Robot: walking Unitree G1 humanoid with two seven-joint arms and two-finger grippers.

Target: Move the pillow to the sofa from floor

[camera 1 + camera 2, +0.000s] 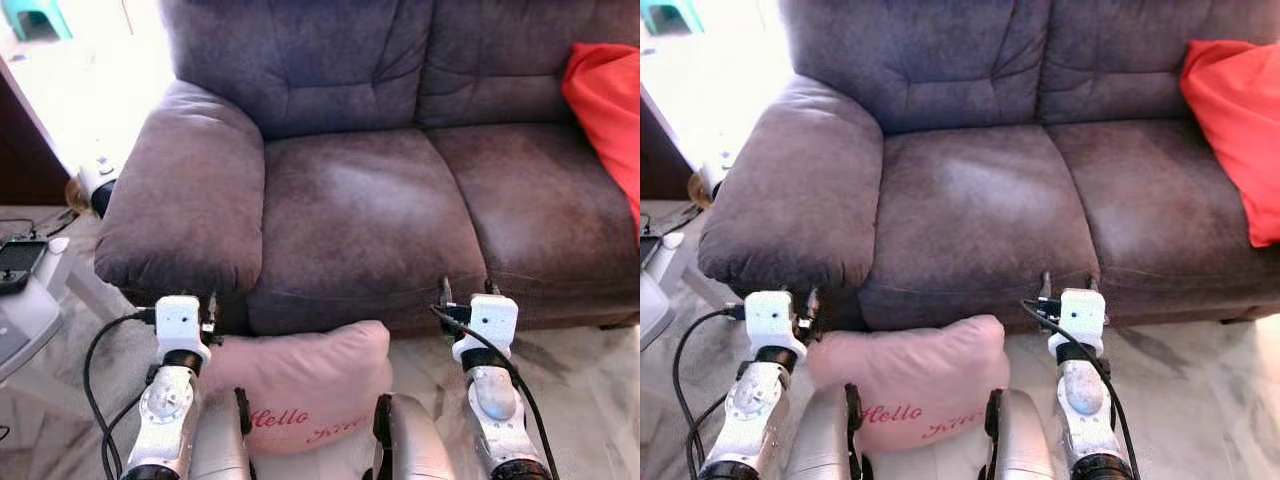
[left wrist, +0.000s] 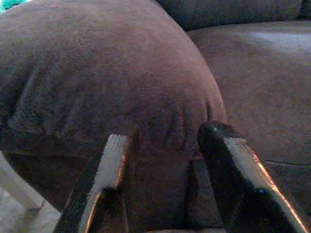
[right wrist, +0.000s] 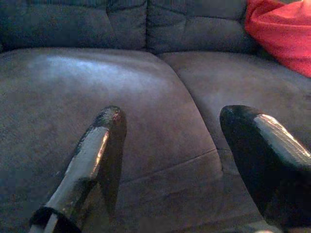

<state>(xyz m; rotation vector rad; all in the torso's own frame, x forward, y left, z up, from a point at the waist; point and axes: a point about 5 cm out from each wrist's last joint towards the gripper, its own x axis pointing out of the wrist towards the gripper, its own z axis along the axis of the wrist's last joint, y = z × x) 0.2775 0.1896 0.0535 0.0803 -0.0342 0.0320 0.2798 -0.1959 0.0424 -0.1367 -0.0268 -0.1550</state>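
A pink pillow (image 1: 300, 385) with red "Hello" lettering sits low in front of the sofa, between my two forearms and against the sofa's front panel. It rests on the floor. The dark grey-purple sofa (image 1: 360, 220) has bare seat cushions ahead of me. My left gripper (image 1: 212, 303) is open at the pillow's upper left corner and points at the sofa's armrest (image 2: 112, 73). My right gripper (image 1: 466, 291) is open to the right of the pillow and points over the seat (image 3: 146, 82). Neither gripper has anything between its fingers.
A red cushion (image 1: 610, 110) leans at the sofa's right end. To the left are a white low table (image 1: 25, 310) with a black controller and a white device (image 1: 98, 180) on the floor beside the armrest. Black cables hang from both wrists. The floor is pale marble.
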